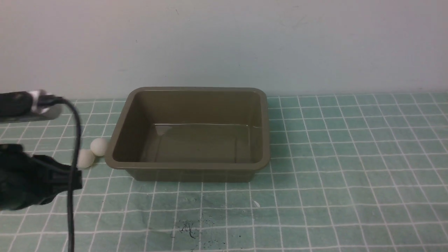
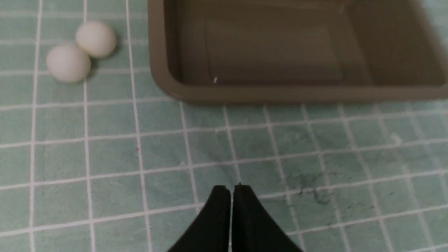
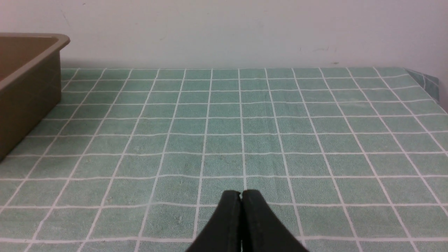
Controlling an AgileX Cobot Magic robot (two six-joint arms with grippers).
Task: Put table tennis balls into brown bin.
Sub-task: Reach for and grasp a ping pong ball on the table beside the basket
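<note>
The brown bin (image 1: 189,167), a glossy olive-brown rectangular plastic tub with rounded corners, flat flared rim and sloping walls, stands on a teal grid-printed cloth (image 1: 350,157). The table tennis balls (image 1: 99,146), two smooth matte white spheres, lie touching each other just beside the bin's left front corner, outside it. The left gripper (image 2: 231,190) is to the left of the bin, black tapered fingers pressed together, holding nothing. The right gripper (image 3: 240,196), right of the bin, is likewise closed and empty.
</note>
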